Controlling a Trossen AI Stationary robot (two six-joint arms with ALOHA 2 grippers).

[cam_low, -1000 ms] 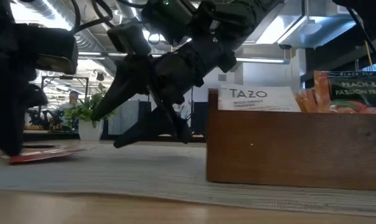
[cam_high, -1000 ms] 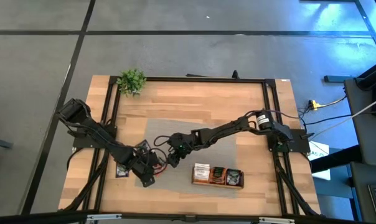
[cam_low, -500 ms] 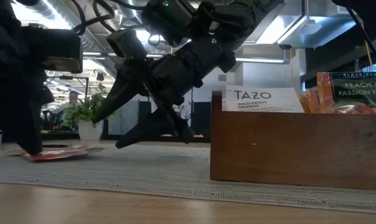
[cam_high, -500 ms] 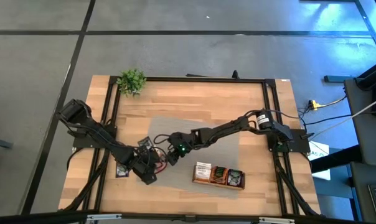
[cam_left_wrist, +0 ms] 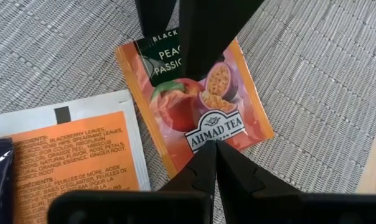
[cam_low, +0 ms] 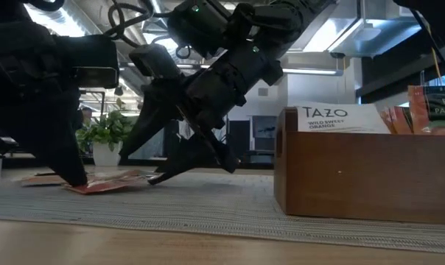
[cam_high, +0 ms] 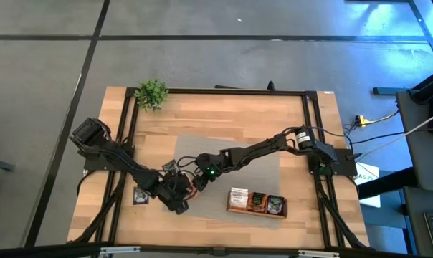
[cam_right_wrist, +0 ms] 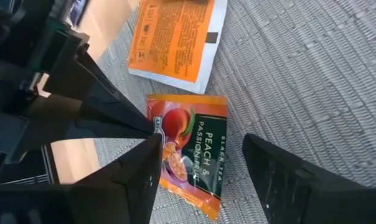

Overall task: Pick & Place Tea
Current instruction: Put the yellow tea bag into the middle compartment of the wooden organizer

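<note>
Grey woven mat (cam_high: pixel 234 154) on a wooden table. Peach sachet (cam_left_wrist: pixel 197 102): orange, fruit artwork, dark band reading "PEACH & PASSION FRUIT", logo "AHMAD TEA"; lies flat near the mat's left edge. Left gripper (cam_left_wrist: pixel 214 149) pressed together on its edge. Right gripper (cam_right_wrist: pixel 200 165) spread apart over it. Wooden tray (cam_low: pixel 362 173) holds "TAZO WILD SWEET ORANGE" sachet (cam_low: pixel 340 118).

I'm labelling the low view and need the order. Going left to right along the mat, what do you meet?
Left gripper → peach sachet lying flat on the grey mat → right gripper, fingers spread → wooden tray with Tazo sachet standing in it.
</note>
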